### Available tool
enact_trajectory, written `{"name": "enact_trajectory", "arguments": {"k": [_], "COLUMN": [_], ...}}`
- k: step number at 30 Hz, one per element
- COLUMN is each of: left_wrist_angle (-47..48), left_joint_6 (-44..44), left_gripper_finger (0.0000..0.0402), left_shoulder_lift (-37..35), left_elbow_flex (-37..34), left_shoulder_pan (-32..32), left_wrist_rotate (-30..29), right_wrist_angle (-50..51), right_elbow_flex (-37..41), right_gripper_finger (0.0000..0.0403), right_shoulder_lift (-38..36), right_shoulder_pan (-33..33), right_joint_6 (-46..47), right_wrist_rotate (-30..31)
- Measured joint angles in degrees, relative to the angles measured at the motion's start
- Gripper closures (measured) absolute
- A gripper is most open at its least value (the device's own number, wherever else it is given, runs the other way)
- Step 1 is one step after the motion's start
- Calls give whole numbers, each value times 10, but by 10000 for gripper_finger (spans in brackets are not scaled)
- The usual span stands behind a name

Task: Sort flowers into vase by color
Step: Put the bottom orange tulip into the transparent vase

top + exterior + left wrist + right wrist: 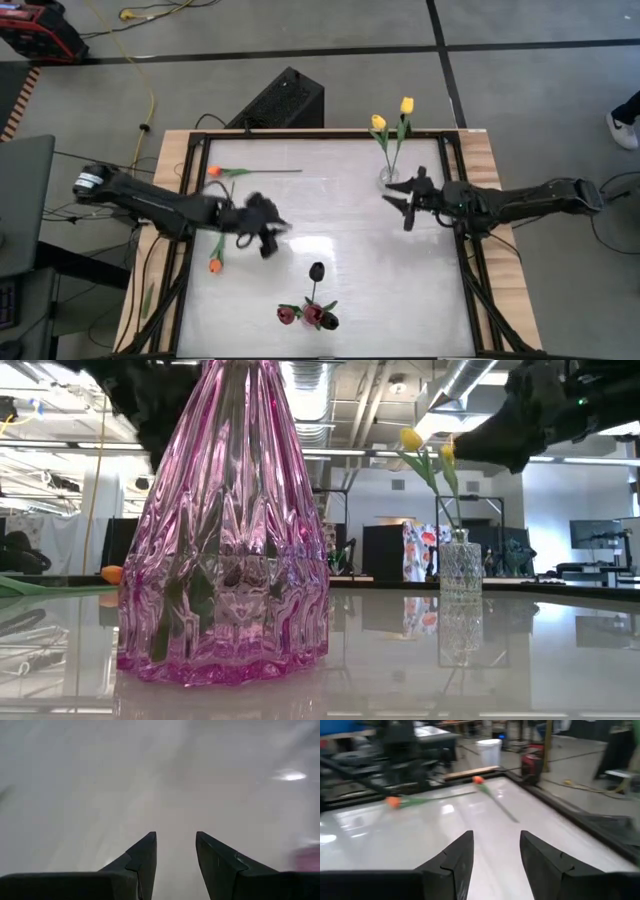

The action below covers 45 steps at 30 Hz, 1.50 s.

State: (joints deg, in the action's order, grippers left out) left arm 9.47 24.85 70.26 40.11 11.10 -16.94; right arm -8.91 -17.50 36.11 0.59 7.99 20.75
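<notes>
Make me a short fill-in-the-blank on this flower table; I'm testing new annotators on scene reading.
1. The clear vase holds two ____ tulips.
2. The two tulips lying loose on the table have ____ heads.
3. The dark red tulips stand in the ____ vase.
4. The left gripper and the right gripper are both open and hold ____.

Missing words: yellow; orange; pink; nothing
</notes>
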Motion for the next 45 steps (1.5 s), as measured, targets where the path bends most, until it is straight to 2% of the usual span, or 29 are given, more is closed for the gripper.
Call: {"name": "enact_trajectory", "arguments": {"k": [2, 5, 8, 11, 17, 21, 26, 32, 38, 41, 45], "left_wrist_angle": [164, 358, 469, 526, 520, 498, 423, 402, 362, 361, 351], "left_joint_6": [59, 178, 255, 286, 333, 358, 358, 398, 401, 399, 383], "left_gripper_finger": [276, 276, 276, 276, 276, 276, 276, 276, 277, 299, 373], "left_shoulder_lift": [-20, -34, -38, -37, -36, -36, -36, -36, -40, -38, -37], "left_elbow_flex": [42, 79, 84, 74, 10, -30, -74, -121, -147, -144, -144], "left_shoulder_pan": [-34, -87, -132, -157, -166, -166, -166, -166, -151, -140, -132], "left_wrist_rotate": [-5, 7, 47, 95, 162, 156, 161, 116, 116, 118, 125], "right_wrist_angle": [-21, -55, -88, -119, -172, -190, -191, -187, -183, -184, -195], "right_elbow_flex": [0, 0, 0, 0, 0, 0, -1, -1, -1, -1, -1], "right_gripper_finger": [219, 221, 221, 221, 223, 223, 223, 223, 223, 223, 223], "right_shoulder_lift": [18, 55, 98, 143, 228, 266, 294, 308, 306, 306, 305], "right_shoulder_pan": [27, 65, 97, 118, 142, 150, 152, 152, 152, 152, 152], "right_joint_6": [7, 11, 11, 11, 7, 6, 13, 16, 17, 17, 17], "right_wrist_rotate": [-1, -1, -1, -2, -2, -2, -2, -2, -2, -2, -2]}}
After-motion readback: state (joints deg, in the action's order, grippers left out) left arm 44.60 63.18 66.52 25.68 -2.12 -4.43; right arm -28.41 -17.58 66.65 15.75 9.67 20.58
